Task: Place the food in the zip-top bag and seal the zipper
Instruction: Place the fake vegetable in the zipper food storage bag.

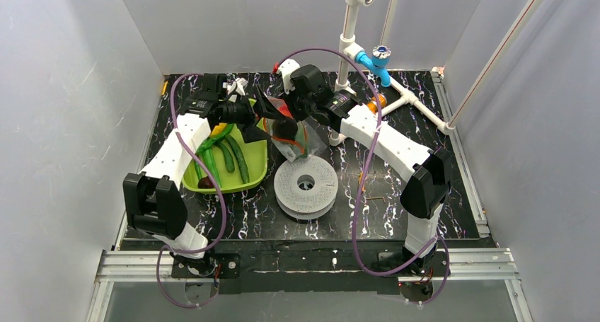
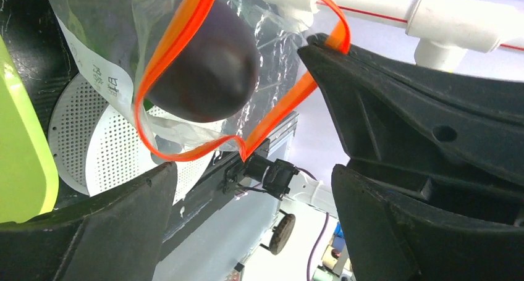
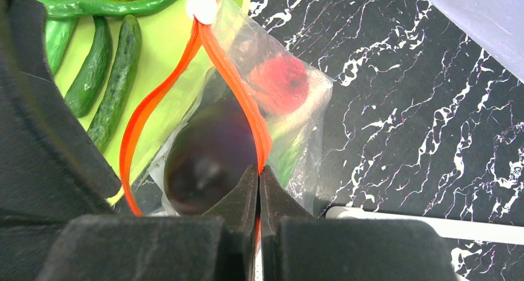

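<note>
Right gripper (image 3: 258, 185) clamps tight on the zipper (image 3: 125, 163), holding the zip-top bag (image 3: 296, 126) up just behind the white disc (image 1: 306, 186), eggplant (image 3: 210, 157) wedged at its mouth. Left gripper (image 1: 260, 118) gapes wide beside it. Risk: that thin strip slips free, and bag and eggplant drop.

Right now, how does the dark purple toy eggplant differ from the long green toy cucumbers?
The dark purple eggplant is plump and rounded; the green cucumbers are long and slim. The eggplant is in the clear zip-top bag, at its open mouth; the cucumbers lie outside it on the lime-green tray. Both are toy food.
</note>
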Tool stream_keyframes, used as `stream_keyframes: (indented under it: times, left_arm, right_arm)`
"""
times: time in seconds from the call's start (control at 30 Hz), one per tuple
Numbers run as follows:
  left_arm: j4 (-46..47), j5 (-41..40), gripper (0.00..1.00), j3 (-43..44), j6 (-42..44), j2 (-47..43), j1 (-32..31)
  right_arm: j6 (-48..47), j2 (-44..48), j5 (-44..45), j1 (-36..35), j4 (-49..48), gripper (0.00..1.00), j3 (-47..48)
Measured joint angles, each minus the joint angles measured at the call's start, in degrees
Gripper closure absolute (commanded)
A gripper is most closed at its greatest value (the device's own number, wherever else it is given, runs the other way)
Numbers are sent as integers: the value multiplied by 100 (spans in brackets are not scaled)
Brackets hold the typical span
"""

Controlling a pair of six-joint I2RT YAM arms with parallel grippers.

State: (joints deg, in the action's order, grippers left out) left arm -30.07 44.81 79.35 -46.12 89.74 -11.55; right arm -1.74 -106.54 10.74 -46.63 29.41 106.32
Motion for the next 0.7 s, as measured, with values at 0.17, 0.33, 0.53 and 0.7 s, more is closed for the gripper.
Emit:
stream_keyframes:
  times: [0.17,0.33,0.53,0.7]
  left_arm:
    - [-172,-74,13,0,301,-316,0]
    - [-672,-580,11,-28,892,-945,23]
    - [-1430,-1987,7,-117,1676,-2069,143]
    - [-1679,-2805,5,-271,1989,-2686,186]
  right_arm:
    - [0,0,2,0,0,99,0]
    - [2,0,98,0,4,99,0]
    - [44,2,105,0,197,99,230]
    - [80,139,32,0,210,99,352]
